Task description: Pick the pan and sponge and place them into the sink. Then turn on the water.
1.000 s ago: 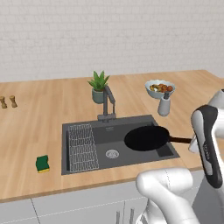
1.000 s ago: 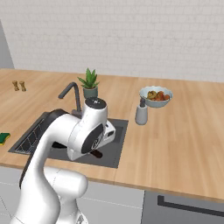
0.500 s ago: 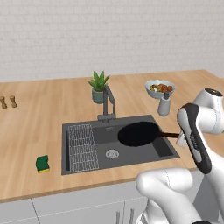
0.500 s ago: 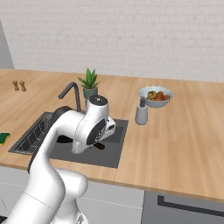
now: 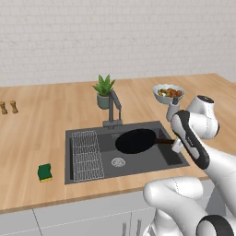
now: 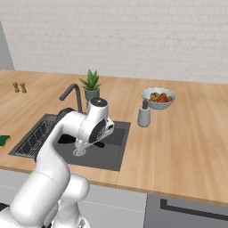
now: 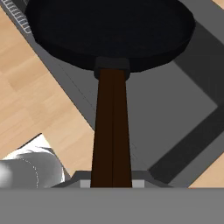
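Observation:
The black pan hangs level over the middle of the dark grey sink, its handle pointing right. My gripper is shut on that handle near its end. Seen from the hand, the brown handle runs up from between my fingers to the pan, with the sink floor below. Whether the pan touches the basin floor I cannot tell. The green and yellow sponge lies on the counter left of the sink, also at the left edge. The dark faucet stands behind the basin; no water runs.
A wire grid rack fills the sink's left side. A potted plant stands behind the faucet. A fruit bowl and a soap dispenser sit right of the sink. Two small shakers stand far left.
The arm has swung left, carrying the pan from the sink's right part toward its middle, nearer the faucet. The sponge has stayed put.

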